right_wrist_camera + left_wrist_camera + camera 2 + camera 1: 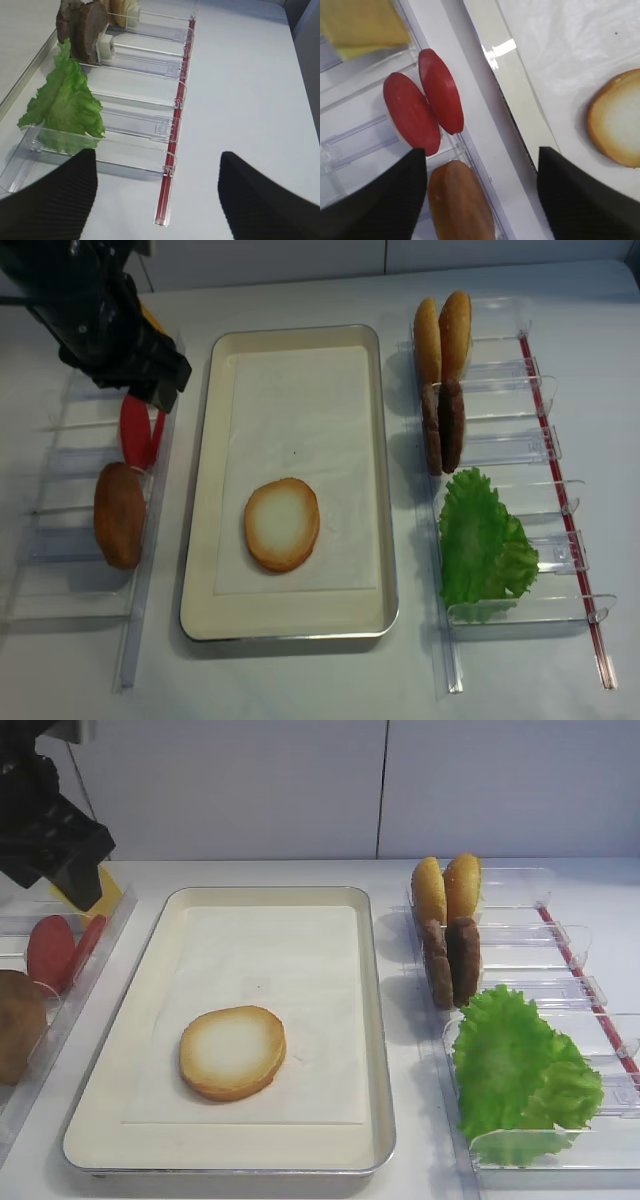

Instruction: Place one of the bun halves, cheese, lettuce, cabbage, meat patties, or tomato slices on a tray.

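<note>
- Left pincer (pixel 481 190) hangs part open and empty over the tomato slices (pixel 424 107), at the surface's left edge.
- Straddle one upright slice; avoid the brown bun (pixel 460 202).
- Right pincer (pixel 157 192): open, idle.

No text, label, brand, number or sign can be read in any view, on the food, the holders or the tray.
</note>
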Robot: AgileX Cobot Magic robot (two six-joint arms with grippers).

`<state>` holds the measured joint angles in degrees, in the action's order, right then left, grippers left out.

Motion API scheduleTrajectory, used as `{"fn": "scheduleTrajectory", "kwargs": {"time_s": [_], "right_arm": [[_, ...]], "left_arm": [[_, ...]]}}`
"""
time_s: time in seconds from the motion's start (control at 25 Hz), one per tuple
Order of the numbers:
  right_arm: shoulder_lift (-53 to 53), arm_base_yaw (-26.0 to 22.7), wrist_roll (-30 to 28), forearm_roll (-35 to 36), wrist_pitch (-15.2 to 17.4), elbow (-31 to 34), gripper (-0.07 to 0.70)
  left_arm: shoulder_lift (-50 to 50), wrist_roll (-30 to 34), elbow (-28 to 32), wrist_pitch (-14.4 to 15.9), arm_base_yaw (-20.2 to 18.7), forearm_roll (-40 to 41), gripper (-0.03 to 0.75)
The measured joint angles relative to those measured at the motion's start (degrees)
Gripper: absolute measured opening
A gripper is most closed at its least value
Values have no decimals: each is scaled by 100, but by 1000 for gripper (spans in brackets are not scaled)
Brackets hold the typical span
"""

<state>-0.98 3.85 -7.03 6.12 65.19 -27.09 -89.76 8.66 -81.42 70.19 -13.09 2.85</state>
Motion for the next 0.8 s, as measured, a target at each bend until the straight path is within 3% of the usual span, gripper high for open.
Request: {"fn": "scheduleTrajectory", "kwargs": {"time_s": [0.28,0.8], "right_arm": [[0,0,0,0,0,0,519],[0,0,0,0,0,0,519]], "left_arm": [[442,-41,-8,52,0,12,459],[2339,-248,87,170,0,12,457]]}}
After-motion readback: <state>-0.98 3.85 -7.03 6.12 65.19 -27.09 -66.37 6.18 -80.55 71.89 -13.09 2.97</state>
